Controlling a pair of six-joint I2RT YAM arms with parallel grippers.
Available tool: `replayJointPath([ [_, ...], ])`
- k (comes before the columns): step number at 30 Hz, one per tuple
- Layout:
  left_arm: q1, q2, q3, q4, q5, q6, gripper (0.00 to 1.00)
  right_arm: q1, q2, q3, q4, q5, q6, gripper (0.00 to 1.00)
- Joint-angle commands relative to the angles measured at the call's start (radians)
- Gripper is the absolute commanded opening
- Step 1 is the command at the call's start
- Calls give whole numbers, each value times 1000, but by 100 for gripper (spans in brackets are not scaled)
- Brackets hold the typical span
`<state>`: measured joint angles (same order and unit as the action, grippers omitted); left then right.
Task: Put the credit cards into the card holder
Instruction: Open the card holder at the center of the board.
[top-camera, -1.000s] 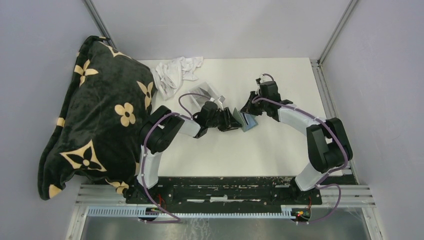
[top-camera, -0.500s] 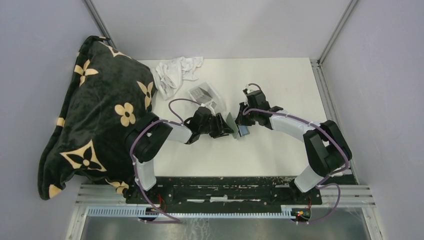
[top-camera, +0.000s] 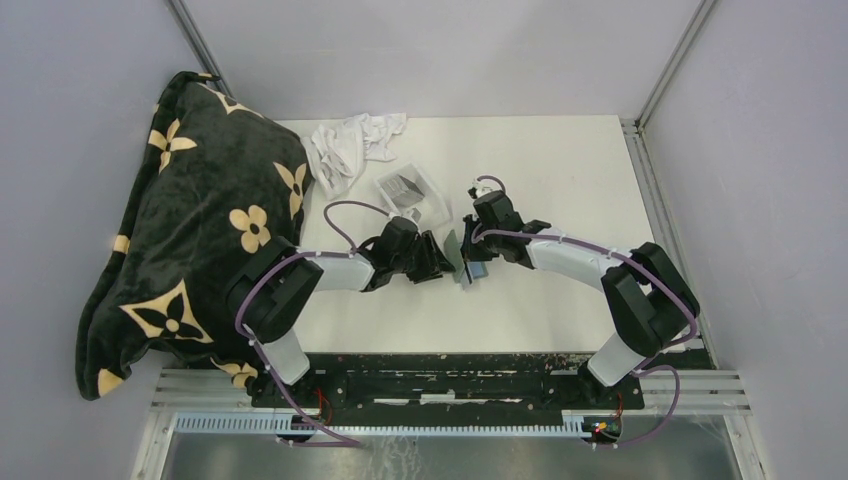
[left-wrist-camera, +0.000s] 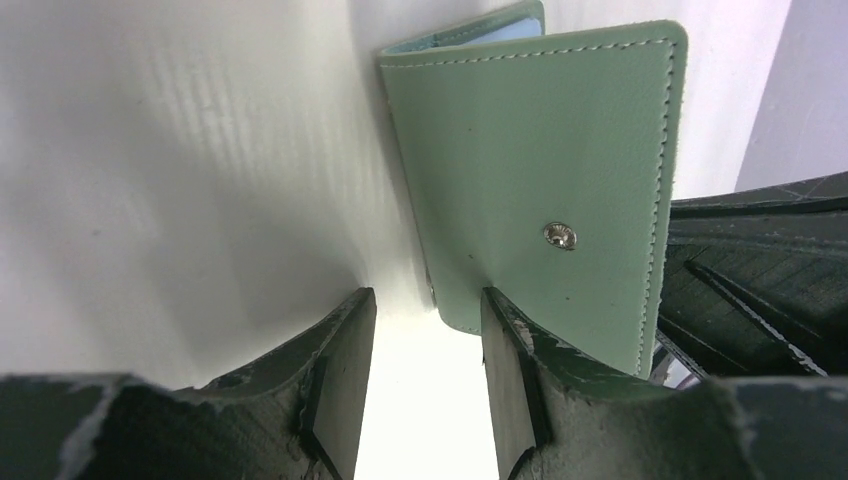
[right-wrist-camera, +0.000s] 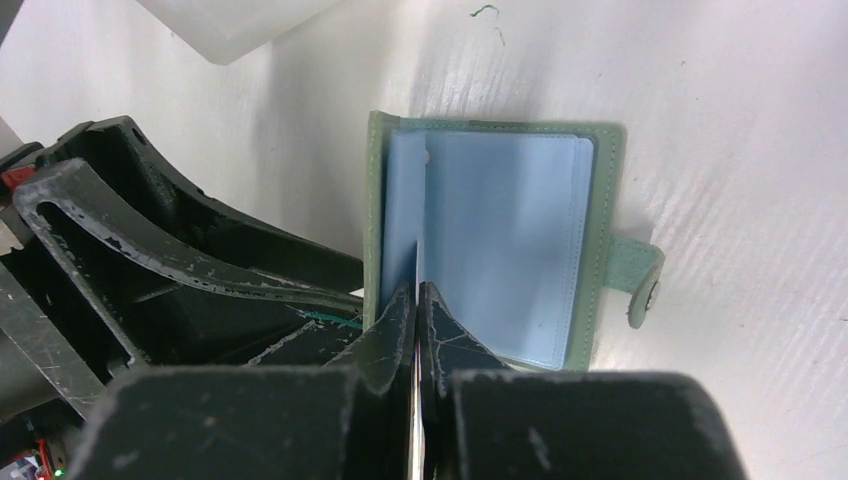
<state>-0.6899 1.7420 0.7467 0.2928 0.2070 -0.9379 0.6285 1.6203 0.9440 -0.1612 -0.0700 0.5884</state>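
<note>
Judged early: no card visibly seated | card holder (right-wrist-camera: 500, 250) open, top-view centre | credit cards (top-camera: 403, 185) in clear tray (top-camera: 430, 203) up-frame | left gripper (left-wrist-camera: 425, 380) narrowly apart, empty | right gripper (right-wrist-camera: 418, 300) pinched shut at the inner leaf

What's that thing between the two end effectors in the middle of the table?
The card holder, open: its green cover stands facing the left end effector, its blue inside faces the right end effector. Top and wrist views show it.
</note>
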Motion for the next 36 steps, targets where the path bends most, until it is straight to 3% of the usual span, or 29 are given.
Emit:
replayJointPath([
  [1,-3,-39,-31,-148,-86,52,53,13,-15,18,29,29,5,1],
  [14,-3,-173,-72,-175,-199,36,53,30,-10,65,-12,43,-17,1],
  [36,-2,-26,38,-343,-191,140,46,156,60,259,-153,154,-77,1],
])
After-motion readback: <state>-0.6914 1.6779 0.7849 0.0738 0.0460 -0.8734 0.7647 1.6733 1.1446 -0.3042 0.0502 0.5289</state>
